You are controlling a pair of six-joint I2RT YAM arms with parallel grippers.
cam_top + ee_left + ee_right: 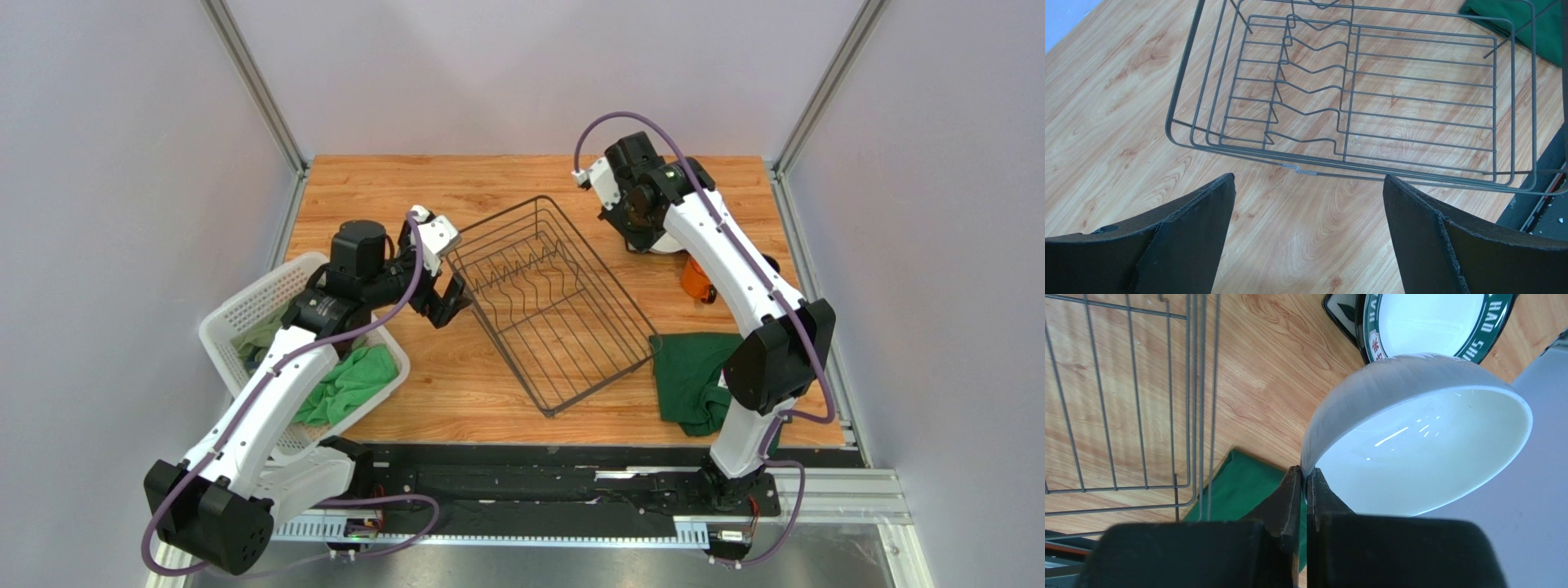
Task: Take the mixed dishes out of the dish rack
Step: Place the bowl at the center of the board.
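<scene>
Grey walls stand around a wood table.

Far left, behind the left end effector, a white basket sits at the table's edge. Green cloths lie in it, and the left arm reaches out over it.

The left end effector is wide open and grips nothing. Its two dark fingers point down at bare wood. Just in front of them is a long side of the black wire rack.

The rack lies flat on the table at a slant, between the two end effectors. It is very near the left one, and its far corner is near the right one. The wood shows through its wires.

The right end effector is at the far right of the table. From the right wrist camera, the right end effector is pinched shut on the rim of a white bowl. The bowl is tipped up on its side. You cannot tell if it touches the table.

Just past the bowl, farther from the fingers, lies a round plate with a dark green rim and white letters.

Behind the right end effector, partly hidden by the arm, is an orange mug. Closer to the arm's base, a dark green cloth lies on the table by the rack's near right corner.
</scene>
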